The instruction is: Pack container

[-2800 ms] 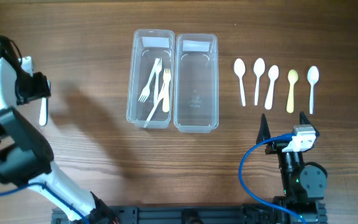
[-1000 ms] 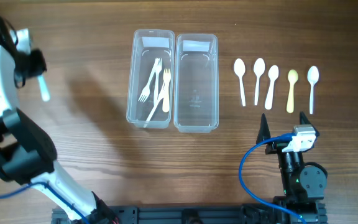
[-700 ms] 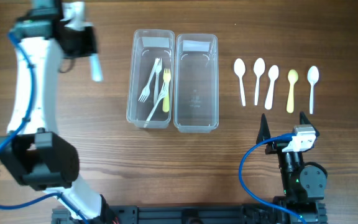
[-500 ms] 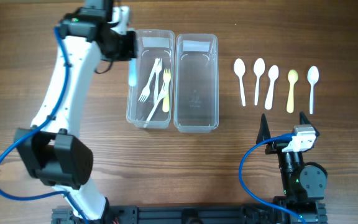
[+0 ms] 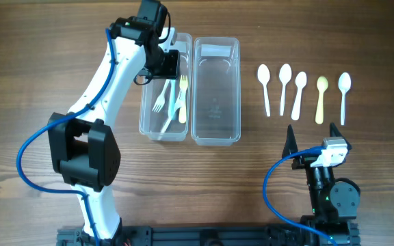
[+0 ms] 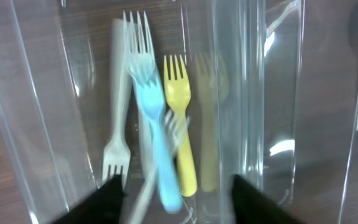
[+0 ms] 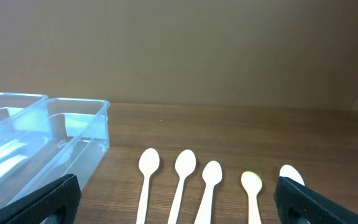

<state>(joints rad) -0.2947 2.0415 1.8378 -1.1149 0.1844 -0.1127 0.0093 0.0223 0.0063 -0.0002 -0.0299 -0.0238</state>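
Observation:
My left gripper (image 5: 168, 63) hangs over the left clear container (image 5: 142, 123) with its fingers (image 6: 176, 185) apart. A light blue fork (image 6: 151, 124), blurred, is free of the fingers inside that container (image 6: 55, 93), among a yellow fork (image 6: 180, 124) and white forks (image 6: 118, 112). The right clear container (image 5: 217, 102) holds nothing. Several spoons lie in a row to the right: white ones (image 5: 284, 85) and a yellow one (image 5: 321, 99). My right gripper (image 5: 311, 133) is open and empty near the front edge, in front of the spoons (image 7: 180, 180).
The two containers stand side by side, touching, at the middle back of the wooden table (image 5: 60, 150). They also show at the left of the right wrist view (image 7: 73, 143). The right arm's blue cable (image 5: 272, 191) loops at the front right.
My left arm swung from the far left edge across to the left container, carrying the blue fork. Its fingers have opened and the fork is loose in the container. The right arm is still.

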